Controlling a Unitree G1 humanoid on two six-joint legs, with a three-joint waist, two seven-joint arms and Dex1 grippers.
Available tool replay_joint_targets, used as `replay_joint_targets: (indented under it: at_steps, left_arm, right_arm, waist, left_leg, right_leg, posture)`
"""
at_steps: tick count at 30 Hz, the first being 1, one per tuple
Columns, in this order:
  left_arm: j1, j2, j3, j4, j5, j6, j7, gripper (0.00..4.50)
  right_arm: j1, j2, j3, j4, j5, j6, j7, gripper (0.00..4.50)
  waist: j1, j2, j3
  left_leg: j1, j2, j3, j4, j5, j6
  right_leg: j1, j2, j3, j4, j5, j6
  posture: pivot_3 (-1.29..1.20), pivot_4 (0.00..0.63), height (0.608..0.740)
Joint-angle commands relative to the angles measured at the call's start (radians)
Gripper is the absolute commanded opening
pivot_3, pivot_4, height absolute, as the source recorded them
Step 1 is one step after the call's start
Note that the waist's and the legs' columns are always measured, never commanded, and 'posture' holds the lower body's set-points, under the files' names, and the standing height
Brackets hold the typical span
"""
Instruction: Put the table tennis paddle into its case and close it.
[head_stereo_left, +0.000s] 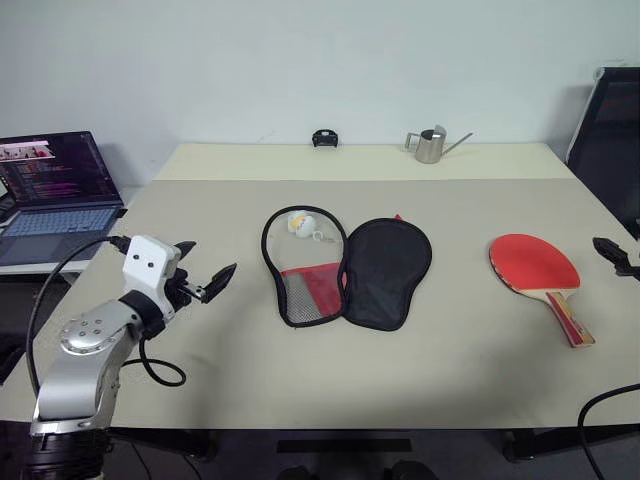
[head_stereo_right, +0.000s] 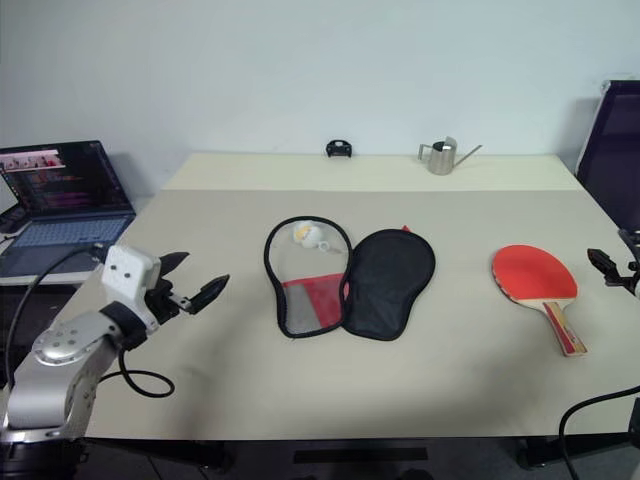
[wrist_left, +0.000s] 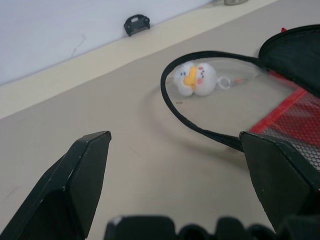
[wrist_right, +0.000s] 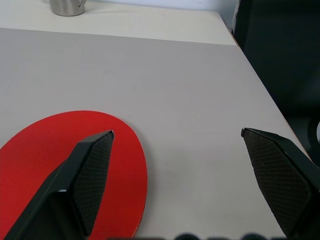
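While the zip case (head_stereo_left: 345, 268) lies unzipped and splayed flat at mid-table, black lining on one half, red fabric and mesh on the other, a small white-yellow plush charm (wrist_left: 195, 79) sits inside its rim. My left gripper (head_stereo_left: 205, 274) hovers beside it, fingers spread, empty. Well to the right, the red-rubbered paddle (head_stereo_left: 537, 268) rests face up near my right gripper (wrist_right: 177, 185), also spread wide.

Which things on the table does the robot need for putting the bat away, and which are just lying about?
Needed:
table tennis paddle
open case, with its little charm

Just lying about:
metal watering can
small black object by the wall
laptop
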Motion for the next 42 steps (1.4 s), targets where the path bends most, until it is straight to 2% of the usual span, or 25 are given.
replay_joint_targets:
  at_steps: [1, 16, 30, 34, 42]
  left_arm:
    - [-0.041, -0.013, -0.018, 0.025, 0.021, -0.041, 0.003, 4.5]
    - [-0.051, -0.063, -0.032, 0.041, 0.037, -0.075, 0.004, 4.5]
    - [-0.019, -0.009, 0.015, 0.077, 0.038, -0.102, -0.023, 4.5]
    - [-0.019, 0.016, 0.03, 0.095, 0.031, -0.106, -0.047, 4.5]
    - [-0.042, 0.056, 0.058, 0.108, -0.013, -0.104, -0.107, 4.5]
  right_arm:
    - [-0.017, -0.044, -0.002, -0.024, -0.008, -0.001, 0.009, 4.48]
    - [-0.051, -0.056, 0.004, -0.024, -0.026, 0.023, 0.022, 4.48]
    - [-0.038, 0.009, 0.027, -0.091, -0.019, 0.013, 0.113, 4.48]
    - [-0.011, 0.031, 0.026, -0.158, 0.005, 0.045, 0.179, 4.48]
    - [0.067, 0.089, 0.054, -0.449, 0.067, 0.179, 0.3, 4.48]
  waist:
    - [0.0, 0.0, 0.0]
    - [0.0, 0.0, 0.0]
    - [-0.002, 0.0, 0.0]
    - [-0.001, 0.0, 0.0]
    - [-0.002, 0.0, 0.0]
  left_leg:
    - [0.0, 0.0, 0.0, 0.0, 0.0, 0.0]
    - [0.0, 0.0, 0.002, 0.0, 0.0, 0.0]
    - [0.001, 0.0, 0.002, 0.0, 0.0, 0.0]
    - [0.001, 0.0, 0.002, 0.0, 0.0, 0.0]
    - [0.001, 0.0, 0.001, 0.0, 0.0, 0.0]
  right_leg:
    - [0.0, 0.0, 0.0, 0.0, 0.0, 0.0]
    - [0.0, 0.0, 0.001, 0.0, 0.0, 0.0]
    - [0.0, 0.0, 0.002, 0.0, 0.0, 0.0]
    - [0.0, 0.0, 0.002, 0.0, 0.0, 0.0]
    - [0.0, 0.0, 0.002, 0.001, 0.0, 0.0]
  posture:
    - [0.0, 0.15, 0.74]
    - [0.0, 0.15, 0.74]
    - [0.0, 0.15, 0.74]
    - [0.0, 0.15, 0.74]
    - [0.0, 0.15, 0.74]
